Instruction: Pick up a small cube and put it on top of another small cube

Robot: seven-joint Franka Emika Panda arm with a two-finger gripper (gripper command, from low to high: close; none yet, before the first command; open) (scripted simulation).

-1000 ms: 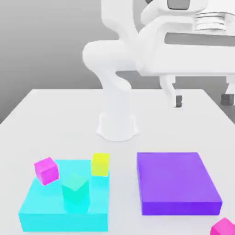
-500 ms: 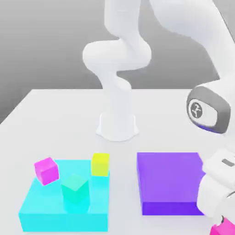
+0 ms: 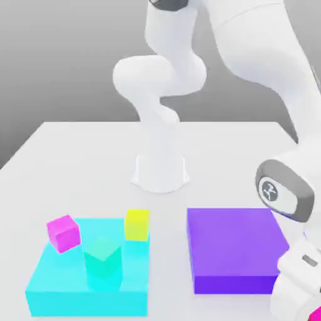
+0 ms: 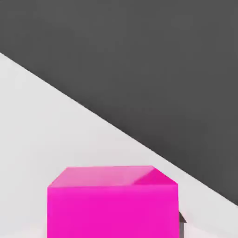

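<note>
Where the desk [image 3: 88,157] meets its near edge at the exterior view's right corner, the arm's hand covers all but a sliver of the small cube [image 3: 317,313]. A cyan slab [image 3: 81,294] carries a magenta cube [image 3: 63,232], teal cube [image 3: 102,257] and yellow cube [image 3: 136,224]; a purple slab [image 3: 235,247] lies beside it.

In the hand view, the small cube [image 4: 113,204] is glossy hot pink, plain-faced, with the gripper clamped on it.

White table [image 3: 81,157], plain grey backdrop (darker toward bottom); soft even light.
</note>
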